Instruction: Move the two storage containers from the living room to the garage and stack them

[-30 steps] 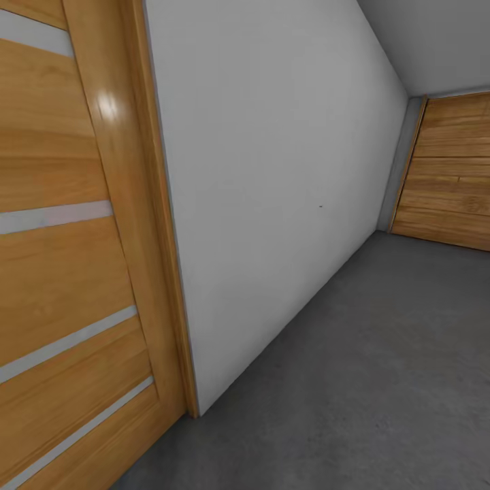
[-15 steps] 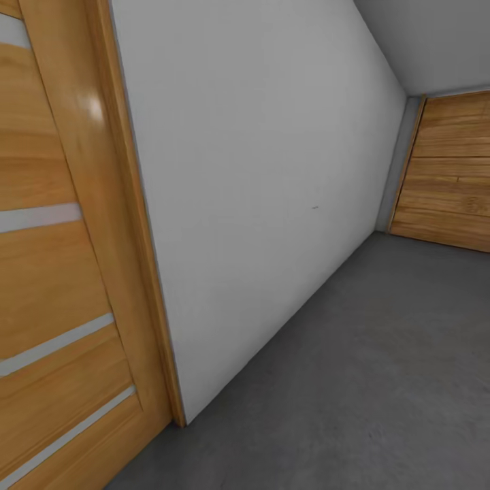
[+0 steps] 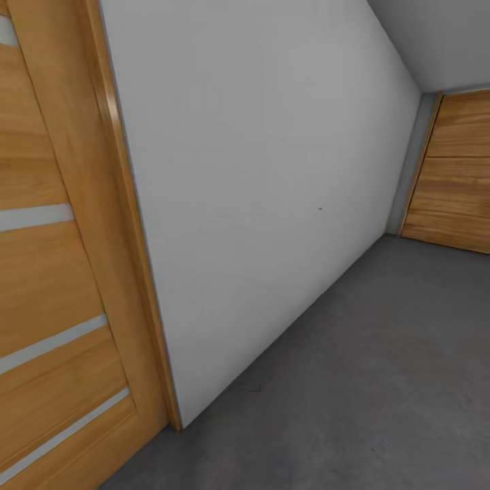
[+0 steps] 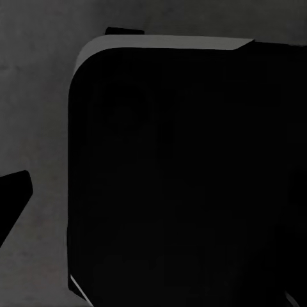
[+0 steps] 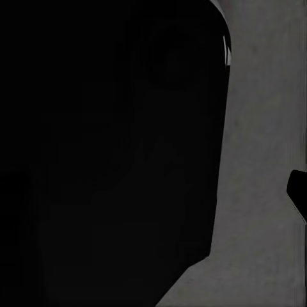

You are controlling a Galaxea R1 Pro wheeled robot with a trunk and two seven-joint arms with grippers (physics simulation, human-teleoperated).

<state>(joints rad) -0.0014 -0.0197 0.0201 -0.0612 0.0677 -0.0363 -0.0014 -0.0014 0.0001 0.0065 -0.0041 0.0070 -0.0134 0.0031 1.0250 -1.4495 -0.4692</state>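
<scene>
Currently the head view looks along a white wall [image 3: 272,190] in the garage, camera rolled so everything leans. A wood-panelled door [image 3: 54,272] with pale horizontal strips sits at 9 o'clock, its frame meeting the wall's near edge. A second wood-panelled door [image 3: 452,177] stands at 3 o'clock, at the wall's far end. Grey ceiling [image 3: 435,41] is at 1 o'clock. The floor [image 3: 354,381], smooth dark grey concrete, runs from 6 o'clock out to 4 o'clock. There is a small dark speck on the wall near centre and a faint dark mark at the wall's base near 6 o'clock.

In the left wrist view a large black rounded body [image 4: 185,179] of the robot blocks most of the frame, pale edge along one side, grey concrete beyond it. A black tip [image 4: 13,198] pokes in at the frame's edge. Left claw state: cannot tell.

The right wrist view is much the same: a black mass [image 5: 109,147] over grey concrete, with a small black tip [image 5: 299,192] at the edge. Right claw state: cannot tell.

Where the storage containers are cannot be told from these views.
</scene>
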